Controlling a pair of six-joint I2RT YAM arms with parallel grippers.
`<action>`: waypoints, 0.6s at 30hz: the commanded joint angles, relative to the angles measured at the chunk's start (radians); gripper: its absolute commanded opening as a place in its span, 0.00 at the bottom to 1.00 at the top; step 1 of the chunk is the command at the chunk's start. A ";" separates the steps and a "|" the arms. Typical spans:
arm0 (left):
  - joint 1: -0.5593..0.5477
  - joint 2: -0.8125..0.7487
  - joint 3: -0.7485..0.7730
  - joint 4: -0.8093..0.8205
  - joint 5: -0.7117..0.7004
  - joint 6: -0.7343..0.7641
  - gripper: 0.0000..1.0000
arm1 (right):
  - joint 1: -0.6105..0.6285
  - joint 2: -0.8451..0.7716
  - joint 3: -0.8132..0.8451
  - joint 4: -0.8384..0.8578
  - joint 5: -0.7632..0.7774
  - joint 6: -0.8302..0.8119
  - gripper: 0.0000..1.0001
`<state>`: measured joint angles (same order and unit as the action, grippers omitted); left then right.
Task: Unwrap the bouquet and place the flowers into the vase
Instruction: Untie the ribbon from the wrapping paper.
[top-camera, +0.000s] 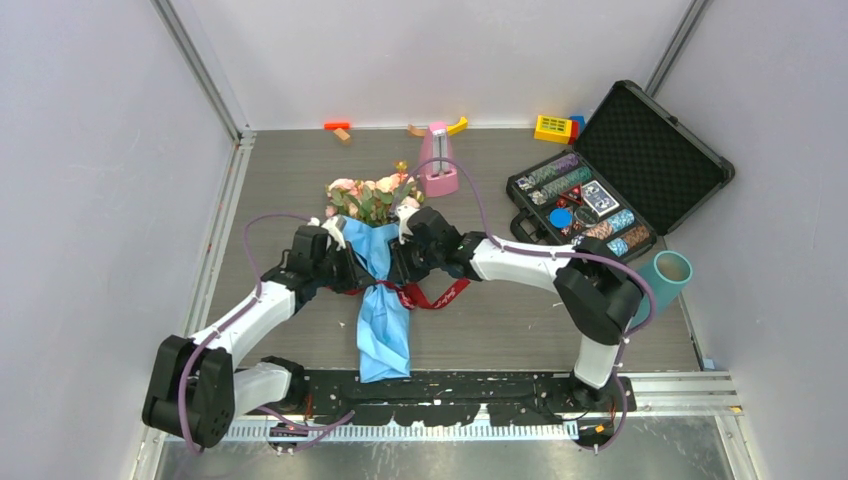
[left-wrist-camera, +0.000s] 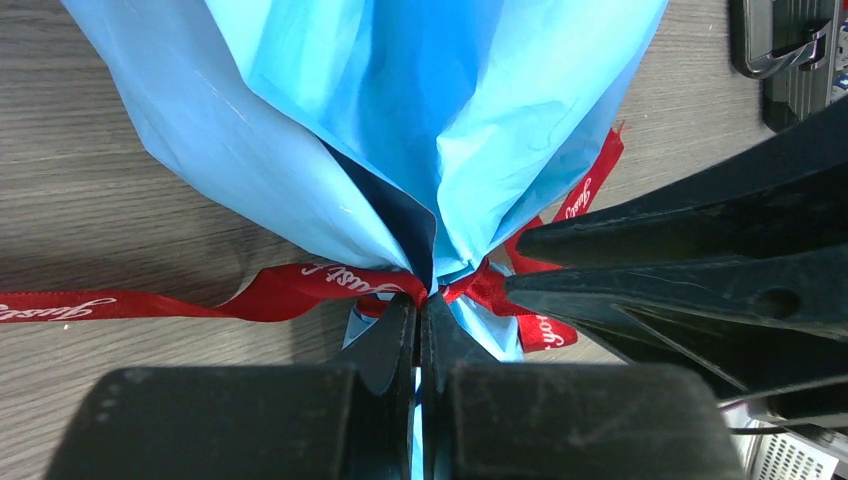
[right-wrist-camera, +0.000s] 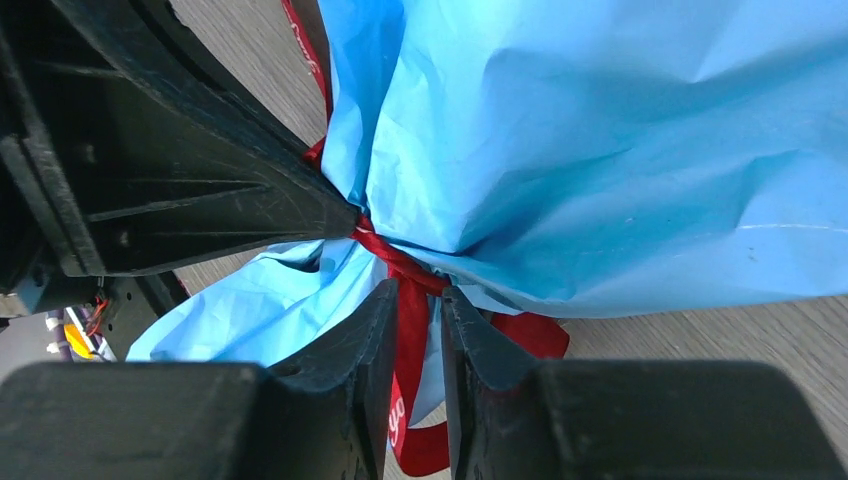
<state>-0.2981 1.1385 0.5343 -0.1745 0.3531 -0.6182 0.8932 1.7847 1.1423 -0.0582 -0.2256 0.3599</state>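
The bouquet (top-camera: 372, 200) lies mid-table, its pink and peach flowers pointing away from me and its blue paper cone (top-camera: 384, 330) trailing toward the arm bases. A dark red ribbon (top-camera: 432, 295) ties its waist. My left gripper (left-wrist-camera: 420, 302) is shut at that tie, with the red ribbon pinched between the fingers. From the other side my right gripper (right-wrist-camera: 420, 296) stands narrowly open, and a ribbon strand (right-wrist-camera: 410, 325) runs down the gap between its fingers. The teal vase (top-camera: 665, 278) stands upright at the far right, partly behind the right arm.
An open black case (top-camera: 600, 200) of poker chips sits at the back right. A pink metronome-shaped object (top-camera: 437, 160) stands just beyond the flowers. Small toy blocks (top-camera: 555, 128) lie along the back wall. Side walls close in the table.
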 joint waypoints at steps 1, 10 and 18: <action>0.017 -0.019 -0.002 0.038 0.053 0.014 0.00 | 0.010 0.039 0.059 -0.005 -0.043 -0.029 0.28; 0.030 -0.022 -0.003 0.027 0.048 0.011 0.00 | 0.040 0.057 0.083 -0.012 -0.039 -0.017 0.28; 0.035 -0.024 -0.004 0.023 0.045 0.009 0.00 | 0.089 0.077 0.104 -0.033 0.104 0.001 0.30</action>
<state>-0.2703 1.1385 0.5282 -0.1776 0.3779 -0.6182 0.9440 1.8511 1.1900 -0.0975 -0.2062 0.3500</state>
